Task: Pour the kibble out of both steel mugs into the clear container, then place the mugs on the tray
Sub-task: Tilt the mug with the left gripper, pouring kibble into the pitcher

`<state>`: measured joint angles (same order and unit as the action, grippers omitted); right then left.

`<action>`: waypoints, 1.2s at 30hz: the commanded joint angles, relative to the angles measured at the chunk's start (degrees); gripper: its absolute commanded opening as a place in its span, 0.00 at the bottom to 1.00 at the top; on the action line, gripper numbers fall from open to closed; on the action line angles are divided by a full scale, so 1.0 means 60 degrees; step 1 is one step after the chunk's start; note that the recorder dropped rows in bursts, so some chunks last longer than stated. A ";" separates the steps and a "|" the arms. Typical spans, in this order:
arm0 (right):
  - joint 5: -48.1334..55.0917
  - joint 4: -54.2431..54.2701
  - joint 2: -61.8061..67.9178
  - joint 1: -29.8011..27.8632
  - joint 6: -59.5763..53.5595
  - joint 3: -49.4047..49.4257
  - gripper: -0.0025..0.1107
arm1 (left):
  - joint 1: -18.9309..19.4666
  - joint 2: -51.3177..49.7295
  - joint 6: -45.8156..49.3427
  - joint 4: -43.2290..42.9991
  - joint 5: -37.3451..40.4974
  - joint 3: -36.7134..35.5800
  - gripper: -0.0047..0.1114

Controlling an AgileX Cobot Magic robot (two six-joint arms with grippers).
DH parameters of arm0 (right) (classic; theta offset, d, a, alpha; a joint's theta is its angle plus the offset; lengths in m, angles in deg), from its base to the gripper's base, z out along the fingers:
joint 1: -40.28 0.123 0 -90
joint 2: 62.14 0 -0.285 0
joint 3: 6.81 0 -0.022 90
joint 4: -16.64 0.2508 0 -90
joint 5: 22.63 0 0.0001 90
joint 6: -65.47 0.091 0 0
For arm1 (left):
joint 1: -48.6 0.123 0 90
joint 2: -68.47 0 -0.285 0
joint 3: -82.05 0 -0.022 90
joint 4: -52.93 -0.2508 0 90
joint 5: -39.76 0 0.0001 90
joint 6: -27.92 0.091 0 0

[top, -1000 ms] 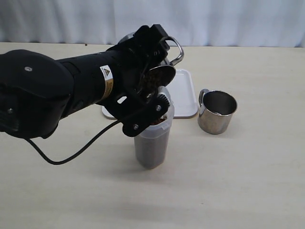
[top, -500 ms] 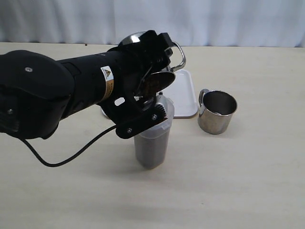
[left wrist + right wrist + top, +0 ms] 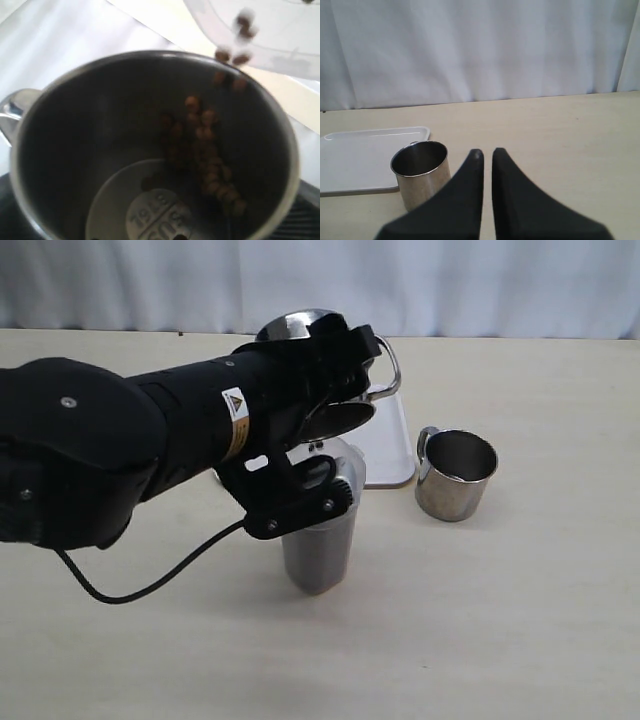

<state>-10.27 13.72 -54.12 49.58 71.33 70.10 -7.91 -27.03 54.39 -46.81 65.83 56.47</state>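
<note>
My left gripper (image 3: pixel 335 375) is shut on a steel mug (image 3: pixel 345 410), holding it tipped mouth-down above the clear container (image 3: pixel 318 540). A few pellets of kibble (image 3: pixel 315 445) drop from the mug's rim into the container, which holds a dark fill of kibble. In the left wrist view I look into the mug (image 3: pixel 100 125); kibble (image 3: pixel 207 150) slides along its wall toward the container's rim (image 3: pixel 280 45). The second steel mug (image 3: pixel 456 475) stands upright on the table, right of the tray (image 3: pixel 388 445). In the right wrist view my right gripper (image 3: pixel 486 152) is shut and empty, near that mug (image 3: pixel 420 172).
The white tray (image 3: pixel 360 155) lies behind the container, partly hidden by my left arm (image 3: pixel 100 455). A black cable (image 3: pixel 150 580) hangs in a loop below that arm. A white curtain (image 3: pixel 450 285) backs the table's far edge.
My left wrist has rolled further, tipping the mug's mouth more downward over the container. The right gripper and second mug have not moved.
</note>
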 commanded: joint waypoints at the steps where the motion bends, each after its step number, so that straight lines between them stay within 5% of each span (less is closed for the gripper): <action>1: -0.0008 0.0030 -0.0039 0.0029 -0.0080 0.0050 0.06 | -0.0394 0.0019 0.0042 -0.0034 0.0841 0.0090 0.04; 30: -0.0008 0.0030 -0.0039 0.0029 -0.0080 0.0050 0.06 | -0.2362 -0.0795 0.0083 -0.0034 0.5350 0.0070 0.04; 36: -0.0008 0.0030 -0.0039 0.0029 -0.0080 0.0050 0.06 | -0.2590 -0.0819 0.0083 0.0127 0.4936 0.0053 0.04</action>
<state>-10.27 13.72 -54.12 49.58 71.33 70.10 -22.77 -32.02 55.12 -46.71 96.57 56.47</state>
